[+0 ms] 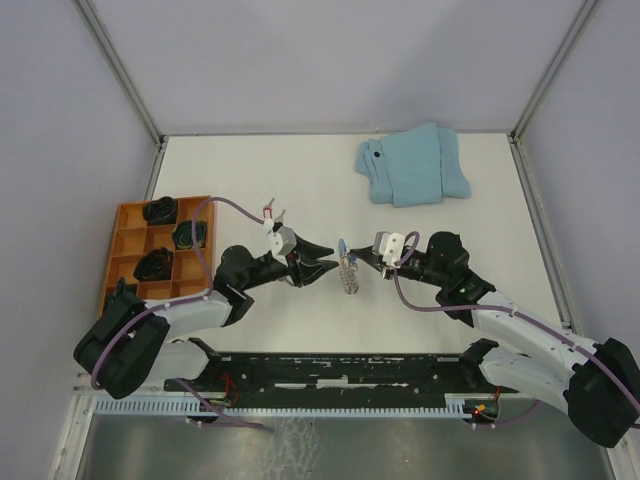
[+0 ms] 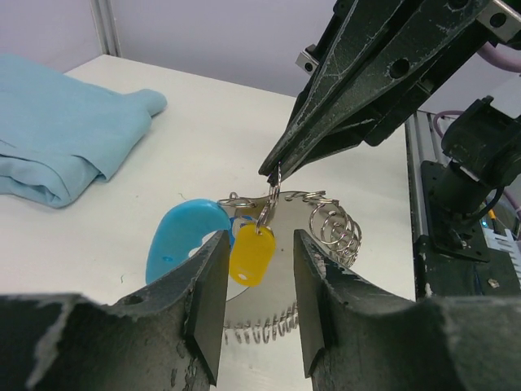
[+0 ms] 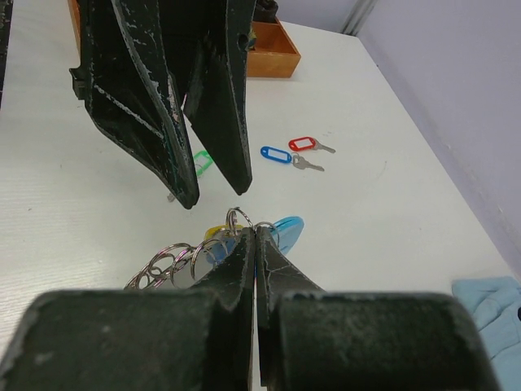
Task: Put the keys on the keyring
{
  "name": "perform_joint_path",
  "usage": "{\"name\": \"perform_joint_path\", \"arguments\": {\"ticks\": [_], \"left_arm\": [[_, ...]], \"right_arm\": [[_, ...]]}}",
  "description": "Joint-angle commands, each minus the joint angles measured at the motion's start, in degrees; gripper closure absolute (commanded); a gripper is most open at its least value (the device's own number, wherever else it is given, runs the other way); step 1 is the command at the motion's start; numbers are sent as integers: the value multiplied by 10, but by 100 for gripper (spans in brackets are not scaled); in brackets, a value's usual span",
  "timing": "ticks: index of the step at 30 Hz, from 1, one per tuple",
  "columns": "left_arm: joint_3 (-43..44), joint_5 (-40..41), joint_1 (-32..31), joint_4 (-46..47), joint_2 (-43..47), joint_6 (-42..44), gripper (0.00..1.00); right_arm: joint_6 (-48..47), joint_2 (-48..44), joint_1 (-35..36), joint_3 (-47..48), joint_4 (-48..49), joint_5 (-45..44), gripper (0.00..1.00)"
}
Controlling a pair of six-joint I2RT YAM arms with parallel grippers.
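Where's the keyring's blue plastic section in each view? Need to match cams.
Top external: blue section at table centre, between the left fingers and right fingers.
Left wrist: lower centre-left, left of the yellow tag.
Right wrist: centre, just right of the shut right fingers' tips.
Shared landmark: light-blue cloth, at top right, upper left and bottom-right corner respectively.

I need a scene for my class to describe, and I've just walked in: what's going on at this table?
The right pincer is shut on the small ring of the yellow-tagged key, whose tag hangs beside the blue section of the keyring. The left pincer is open, with a finger on either side of that tag. The red-tagged key, the blue-tagged key and a green tag lie loose on the table, not yet on the ring.
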State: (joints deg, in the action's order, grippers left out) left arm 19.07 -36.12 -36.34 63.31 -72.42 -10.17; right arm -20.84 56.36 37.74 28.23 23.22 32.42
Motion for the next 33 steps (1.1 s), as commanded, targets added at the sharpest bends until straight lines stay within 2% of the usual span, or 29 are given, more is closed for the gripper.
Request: {"name": "perform_joint_path", "arguments": {"ticks": [1,6,17,22,26,32,33], "left_arm": [[23,-21,1,24,-5,56,57],[34,-41,1,59,-29,67,57],[64,-82,1,62,-58,82,60],[73,-98,0,61,-68,78,67],[76,-106,0,59,-75,72,76],[83,-101,0,28,-75,77,80],[85,-98,0,18,-74,79,83]], "right_arm": [[2,-4,-2,17,43,11,99],[4,-5,-2,17,41,14,99],[3,-6,-2,19,29,20,99],[5,-5,-3,20,27,20,99],[8,-6,-3,23,20,20,100],[10,-8,-3,29,7,17,99],[9,-8,-2,30,1,15,99]]}}
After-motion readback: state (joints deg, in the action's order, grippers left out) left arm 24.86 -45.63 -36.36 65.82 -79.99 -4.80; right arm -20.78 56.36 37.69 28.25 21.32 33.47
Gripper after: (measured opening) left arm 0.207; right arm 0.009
